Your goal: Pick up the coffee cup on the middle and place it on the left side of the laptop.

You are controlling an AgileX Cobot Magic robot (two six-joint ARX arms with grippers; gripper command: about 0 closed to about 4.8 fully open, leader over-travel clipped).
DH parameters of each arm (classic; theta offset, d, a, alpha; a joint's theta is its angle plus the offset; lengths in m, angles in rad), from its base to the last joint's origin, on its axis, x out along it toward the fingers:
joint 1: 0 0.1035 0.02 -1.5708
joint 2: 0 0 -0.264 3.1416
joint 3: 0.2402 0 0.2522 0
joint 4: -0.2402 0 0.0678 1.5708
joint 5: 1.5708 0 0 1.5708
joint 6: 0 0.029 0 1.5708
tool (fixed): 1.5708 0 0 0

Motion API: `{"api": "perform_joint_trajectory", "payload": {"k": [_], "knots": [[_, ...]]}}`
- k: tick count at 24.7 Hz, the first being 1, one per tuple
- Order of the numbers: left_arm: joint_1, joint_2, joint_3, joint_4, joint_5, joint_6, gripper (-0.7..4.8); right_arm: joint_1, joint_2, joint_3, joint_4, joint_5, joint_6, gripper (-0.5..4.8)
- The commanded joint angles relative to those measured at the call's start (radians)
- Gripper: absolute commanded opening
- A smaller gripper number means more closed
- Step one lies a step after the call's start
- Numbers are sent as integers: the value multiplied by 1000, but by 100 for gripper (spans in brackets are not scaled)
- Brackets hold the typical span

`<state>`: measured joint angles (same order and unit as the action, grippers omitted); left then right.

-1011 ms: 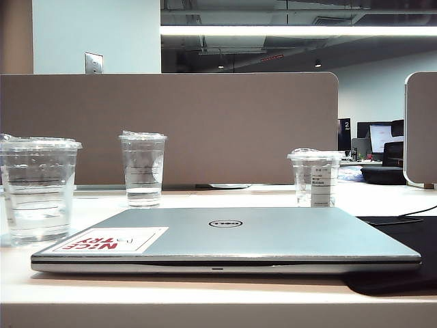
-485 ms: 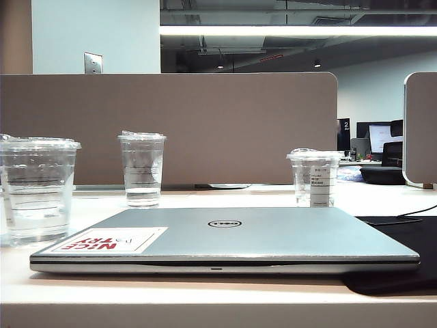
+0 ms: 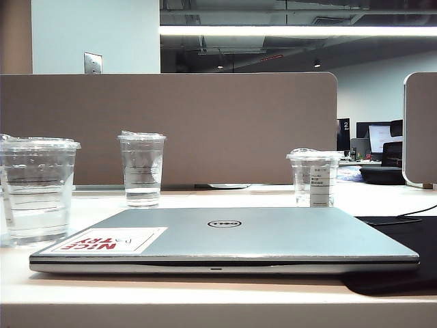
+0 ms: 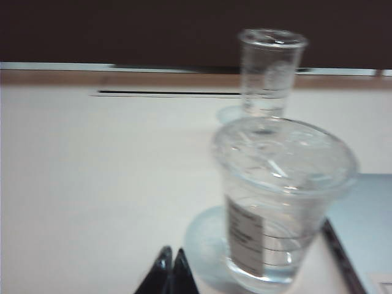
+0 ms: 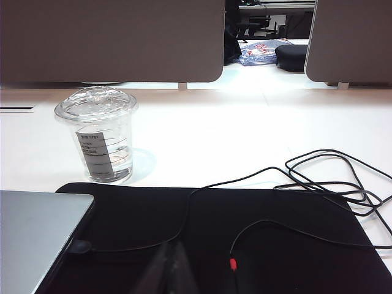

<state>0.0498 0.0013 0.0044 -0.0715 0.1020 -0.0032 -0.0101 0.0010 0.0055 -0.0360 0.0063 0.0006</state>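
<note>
Exterior view first: the laptop lies shut on the pale bench, silver lid up, with the red-and-white sticker near its left front corner. The coffee cup, the wide clear one with thin dark lines, stands just off the laptop's left edge, close to the camera. Farther back there's a slim clear cup, and over on the right a labelled cup. A grey divider panel runs behind all three. Neither arm shows up in this shot.

Left wrist view: pretty blurry. The left tool peeks in at the edge, its two dark tips pressed together, closed on nothing. Right in front of it is a wide lidded cup with a label patch on its side, sitting beside a corner of the laptop. The slim cup is behind it.

Right wrist view: the right tool hangs over a black mat, tips meeting, looks closed and empty. The labelled cup stands on the bench just past the mat, a black cable snakes across it, and a laptop corner pokes in.
</note>
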Motion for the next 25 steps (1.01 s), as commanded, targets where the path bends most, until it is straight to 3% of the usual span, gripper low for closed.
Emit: {"api": "perform_joint_trajectory", "payload": {"k": [1, 4, 7, 18, 25], "knots": [[2, 0, 3, 13, -19, 31, -6, -1, -2, -4, 16, 1, 2, -5], [2, 0, 3, 23, -19, 23, -6, -1, -2, -4, 16, 1, 2, -5], [2, 0, 3, 69, -23, -42, -6, -1, -2, -4, 16, 1, 2, -5], [2, 0, 3, 71, -61, -101, -6, 0, -2, -4, 16, 1, 2, -5], [2, 0, 3, 51, -61, -47, -6, 4, -2, -4, 16, 1, 2, -5]]}}
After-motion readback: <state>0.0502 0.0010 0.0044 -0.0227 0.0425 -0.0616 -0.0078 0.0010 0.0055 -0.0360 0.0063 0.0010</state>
